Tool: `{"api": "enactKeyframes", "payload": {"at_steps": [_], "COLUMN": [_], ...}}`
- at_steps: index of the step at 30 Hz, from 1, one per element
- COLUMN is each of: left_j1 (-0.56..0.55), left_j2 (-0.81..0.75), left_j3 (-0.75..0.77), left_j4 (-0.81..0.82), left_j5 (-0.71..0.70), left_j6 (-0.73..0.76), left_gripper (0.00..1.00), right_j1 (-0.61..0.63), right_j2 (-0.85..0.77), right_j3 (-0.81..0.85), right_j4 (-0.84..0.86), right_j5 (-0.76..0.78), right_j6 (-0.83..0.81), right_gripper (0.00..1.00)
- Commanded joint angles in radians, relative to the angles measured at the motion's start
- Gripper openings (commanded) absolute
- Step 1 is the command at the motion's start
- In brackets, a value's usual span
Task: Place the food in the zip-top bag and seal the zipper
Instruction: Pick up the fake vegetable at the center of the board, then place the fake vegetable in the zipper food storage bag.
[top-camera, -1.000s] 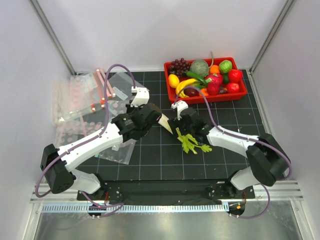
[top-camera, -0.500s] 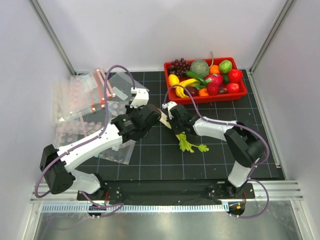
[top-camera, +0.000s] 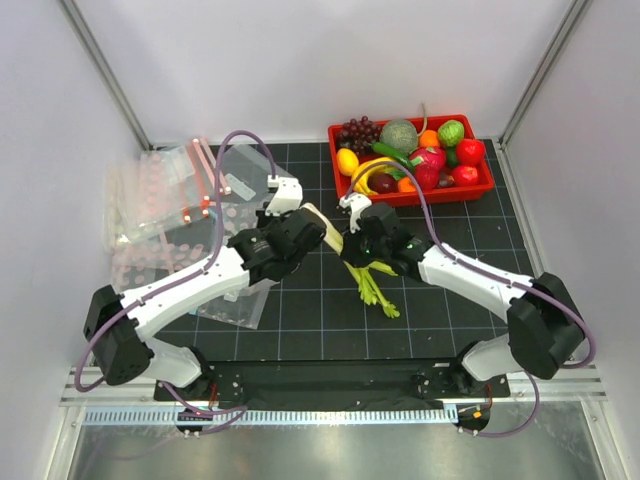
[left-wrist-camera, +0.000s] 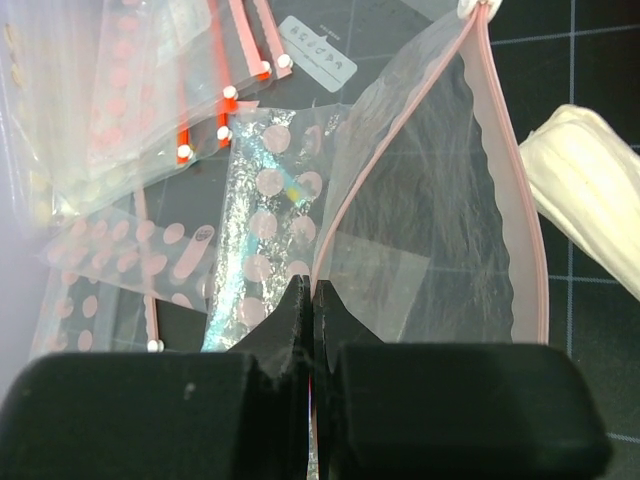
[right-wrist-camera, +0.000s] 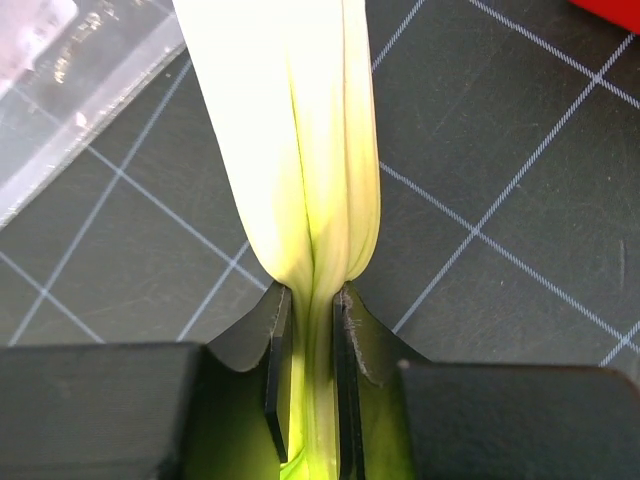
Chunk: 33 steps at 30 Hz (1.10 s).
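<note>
My right gripper (right-wrist-camera: 310, 292) is shut on the celery stalk (right-wrist-camera: 300, 140) near its middle. The stalk's pale end (top-camera: 322, 224) points at the left gripper, and its leafy end (top-camera: 377, 292) trails toward the near edge. My left gripper (left-wrist-camera: 308, 285) is shut on the edge of the zip-top bag (left-wrist-camera: 440, 200) and holds its mouth agape. The pink zipper (left-wrist-camera: 515, 170) curves along the mouth, and the celery tip (left-wrist-camera: 590, 190) lies just outside it. The lemon (top-camera: 347, 161), the red apple (top-camera: 470, 151) and the dark green vegetable (top-camera: 390, 152) lie in the red tray (top-camera: 440, 197).
A pile of other clear bags (top-camera: 160, 205) with red and pink strips lies at the back left. The tray also holds a banana (top-camera: 368, 172), purple grapes (top-camera: 358, 131) and several more toy fruits. White walls close in on three sides.
The right gripper has shut on the celery and carried it up and to the left, so its pale end now reaches the bag mouth. The left gripper has kept its hold on the bag.
</note>
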Motion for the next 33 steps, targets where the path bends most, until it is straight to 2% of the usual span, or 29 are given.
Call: {"api": "enactKeyframes", "payload": {"at_steps": [1, 10, 15, 20, 25, 33], "left_j1": [0.020, 0.034, 0.032, 0.032, 0.031, 0.008], "left_j2": [0.058, 0.134, 0.102, 0.033, -0.033, -0.047], "left_j3": [0.010, 0.047, 0.041, -0.019, -0.060, -0.092], "left_j4": [0.047, 0.024, 0.032, 0.122, 0.184, 0.256], "left_j5": [0.020, 0.026, 0.050, 0.101, 0.095, 0.063], "left_j6": [0.012, -0.002, -0.002, 0.038, 0.058, 0.116], "left_gripper": [0.00, 0.00, 0.00, 0.00, 0.00, 0.00], "right_j1": [0.006, 0.006, 0.006, 0.006, 0.004, 0.007], "right_j2": [-0.051, -0.223, -0.297, -0.274, -0.180, -0.079], "right_j3": [0.032, -0.051, -0.077, -0.064, -0.023, 0.038], "right_j4": [-0.038, 0.014, 0.027, 0.049, 0.015, -0.054], "right_j5": [-0.009, 0.051, -0.027, -0.172, -0.323, -0.418], "right_j6": [0.056, 0.074, 0.051, 0.057, 0.080, 0.106], "right_gripper": [0.01, 0.01, 0.01, 0.01, 0.01, 0.01]}}
